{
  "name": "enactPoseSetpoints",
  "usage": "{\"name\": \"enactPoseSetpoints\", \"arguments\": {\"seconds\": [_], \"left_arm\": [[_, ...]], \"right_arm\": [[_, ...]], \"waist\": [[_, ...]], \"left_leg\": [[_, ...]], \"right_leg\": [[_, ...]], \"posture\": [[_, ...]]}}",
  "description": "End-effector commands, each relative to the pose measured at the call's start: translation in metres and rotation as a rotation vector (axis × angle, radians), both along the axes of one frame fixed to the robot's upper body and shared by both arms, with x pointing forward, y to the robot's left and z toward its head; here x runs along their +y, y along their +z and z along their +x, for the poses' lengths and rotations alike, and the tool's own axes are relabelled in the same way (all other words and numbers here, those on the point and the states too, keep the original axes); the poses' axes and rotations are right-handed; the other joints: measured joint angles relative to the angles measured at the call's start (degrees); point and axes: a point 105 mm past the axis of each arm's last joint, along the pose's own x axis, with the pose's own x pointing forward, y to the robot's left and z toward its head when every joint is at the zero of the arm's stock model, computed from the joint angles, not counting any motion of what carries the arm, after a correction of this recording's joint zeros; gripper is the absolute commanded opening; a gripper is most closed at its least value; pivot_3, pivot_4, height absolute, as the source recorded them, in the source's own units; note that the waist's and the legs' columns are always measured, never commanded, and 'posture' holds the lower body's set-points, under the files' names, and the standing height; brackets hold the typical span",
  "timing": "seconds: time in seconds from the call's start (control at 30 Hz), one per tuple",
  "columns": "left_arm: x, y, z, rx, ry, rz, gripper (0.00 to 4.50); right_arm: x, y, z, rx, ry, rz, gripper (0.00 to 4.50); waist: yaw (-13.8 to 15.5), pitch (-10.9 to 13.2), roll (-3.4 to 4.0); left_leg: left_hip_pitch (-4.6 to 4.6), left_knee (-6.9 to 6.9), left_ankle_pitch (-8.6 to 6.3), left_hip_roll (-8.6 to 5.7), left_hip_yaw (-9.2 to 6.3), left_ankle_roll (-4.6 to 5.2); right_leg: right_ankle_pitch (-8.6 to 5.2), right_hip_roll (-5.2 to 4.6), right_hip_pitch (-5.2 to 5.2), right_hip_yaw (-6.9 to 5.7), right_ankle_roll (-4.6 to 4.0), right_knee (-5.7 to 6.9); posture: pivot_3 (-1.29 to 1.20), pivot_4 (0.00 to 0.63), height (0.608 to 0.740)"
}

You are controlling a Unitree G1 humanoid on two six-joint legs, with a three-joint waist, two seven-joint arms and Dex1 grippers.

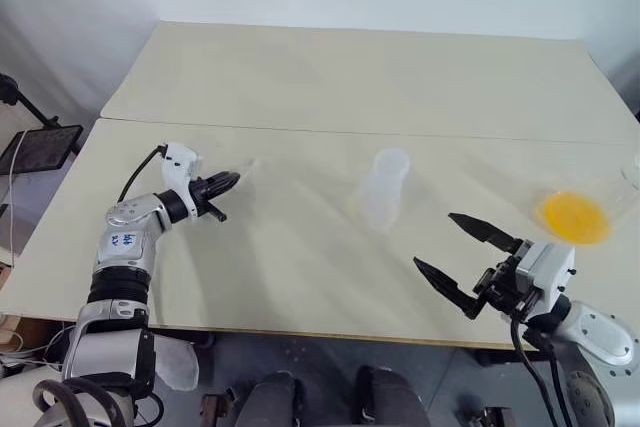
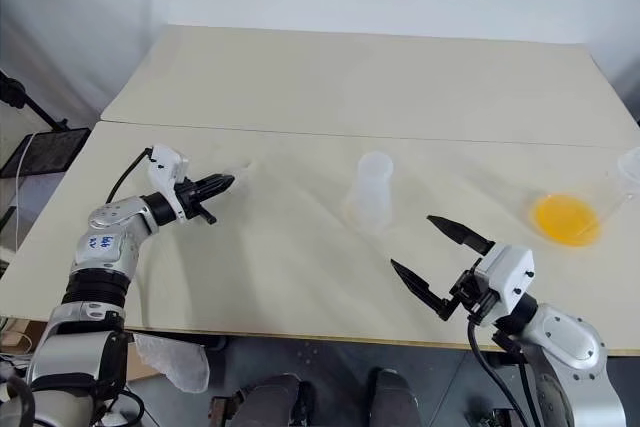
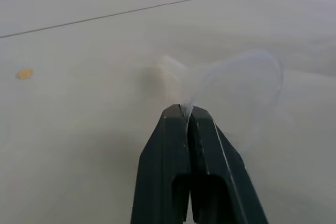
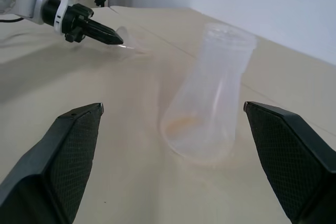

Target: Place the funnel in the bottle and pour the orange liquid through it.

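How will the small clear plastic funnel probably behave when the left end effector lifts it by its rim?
The small clear plastic funnel looks thin-walled, so it is probably very light. The left end effector pinches only its rim edge, so the funnel may swing or slip. Lying on its side on the cream table, its round cone would likely roll if released.

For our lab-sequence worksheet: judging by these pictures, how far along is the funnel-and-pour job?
Early. Done: the left gripper has shut on the rim of the funnel, which lies on the table. In hand: lifting it. Left: seating it in the bottle, which stands bare-necked before the open right gripper, then pouring the orange liquid, untouched in its flask.
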Motion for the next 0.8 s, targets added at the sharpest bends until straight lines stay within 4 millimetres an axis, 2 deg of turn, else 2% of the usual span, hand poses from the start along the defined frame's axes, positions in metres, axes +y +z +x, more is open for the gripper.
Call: {"name": "enactPoseSetpoints", "arguments": {"seconds": [0.03,0.23,0.37,0.5,0.7,0.8], "left_arm": [[-0.001,0.030,-0.004,-0.084,-0.054,-0.057,0.03],[-0.006,0.069,-0.025,-0.066,-0.257,-0.087,0.03],[-0.030,0.104,-0.053,0.023,-0.542,-0.004,0.03],[-0.049,0.122,-0.070,0.140,-0.744,0.059,0.03],[-0.080,0.141,-0.076,0.223,-0.916,0.110,0.03],[-0.105,0.147,-0.071,0.234,-0.949,0.151,0.03]], "right_arm": [[0.003,0.016,-0.008,-0.063,0.030,-0.005,4.50],[-0.001,0.018,-0.009,-0.068,0.007,-0.010,4.50],[-0.007,0.014,-0.012,-0.054,-0.025,-0.011,4.50],[-0.009,0.010,-0.011,-0.045,-0.041,-0.011,4.50],[-0.008,0.007,-0.010,-0.044,-0.061,0.002,4.50],[-0.006,0.005,-0.010,-0.045,-0.066,0.005,4.50]], "waist": [[-0.02,0.00,0.00],[-0.15,0.00,-0.01],[0.07,0.01,-0.01],[-0.02,0.01,0.01],[-0.13,0.03,0.01],[-0.12,0.03,0.01]], "left_leg": [[0.00,0.00,0.00,0.01,0.00,0.00],[-0.01,0.00,0.00,0.02,-0.01,0.00],[-0.11,0.09,0.00,-0.01,-0.12,0.00],[-0.15,0.14,0.00,-0.07,-0.15,0.01],[-0.17,0.15,0.00,0.06,-0.07,0.01],[-0.17,0.15,0.00,0.07,-0.07,0.01]], "right_leg": [[0.00,0.00,0.00,0.00,0.00,0.00],[0.00,0.01,-0.01,0.01,0.00,0.00],[0.00,0.02,0.01,0.12,0.00,0.00],[0.00,0.04,0.02,0.17,0.00,-0.01],[-0.02,0.24,-0.03,0.28,0.00,-0.02],[-0.02,0.24,-0.04,0.38,0.00,-0.02]], "posture": [[0.00,0.150,0.740],[0.00,0.150,0.740],[0.00,0.150,0.740],[0.00,0.150,0.740],[0.00,0.150,0.740],[0.00,0.150,0.740]]}}
